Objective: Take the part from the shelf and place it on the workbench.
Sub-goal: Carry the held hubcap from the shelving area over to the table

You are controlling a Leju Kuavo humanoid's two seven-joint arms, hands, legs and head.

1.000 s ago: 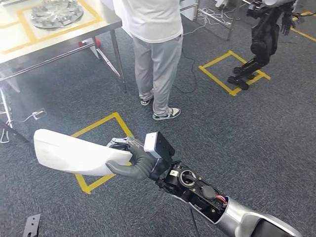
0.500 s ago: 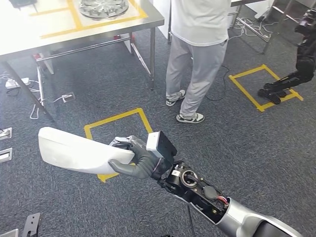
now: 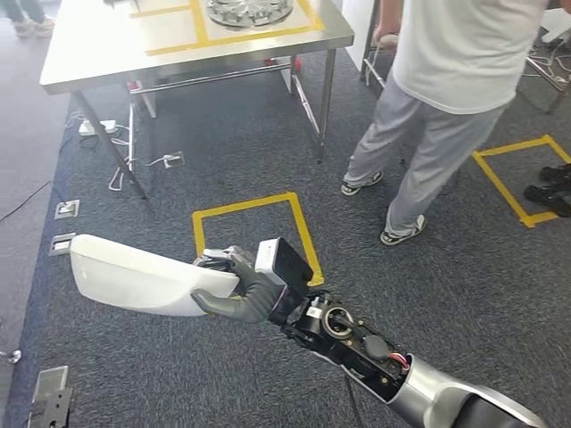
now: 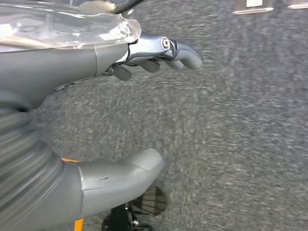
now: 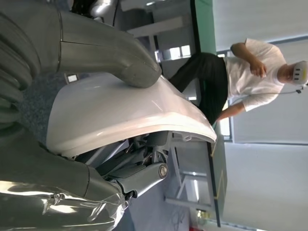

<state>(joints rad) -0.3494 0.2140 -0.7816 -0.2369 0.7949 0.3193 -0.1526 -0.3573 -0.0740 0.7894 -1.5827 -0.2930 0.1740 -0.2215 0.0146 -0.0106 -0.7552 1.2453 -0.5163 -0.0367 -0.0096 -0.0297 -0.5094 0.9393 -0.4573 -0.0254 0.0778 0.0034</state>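
The robot's right hand (image 3: 243,290) gripped a long white part (image 3: 144,276) above grey carpet, its left hand (image 4: 109,115) spread and empty, the workbench (image 3: 101,67) at eleven o'clock.

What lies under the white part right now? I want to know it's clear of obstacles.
Under the white part, held by the right hand, lie grey carpet and yellow floor tape; what it covers is hidden.

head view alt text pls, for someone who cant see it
The robot's right hand holds a long white curved part out over grey carpet. Ahead stands a metal workbench marked with yellow tape, a round metal part on it, and a person in a white top stands to the right.
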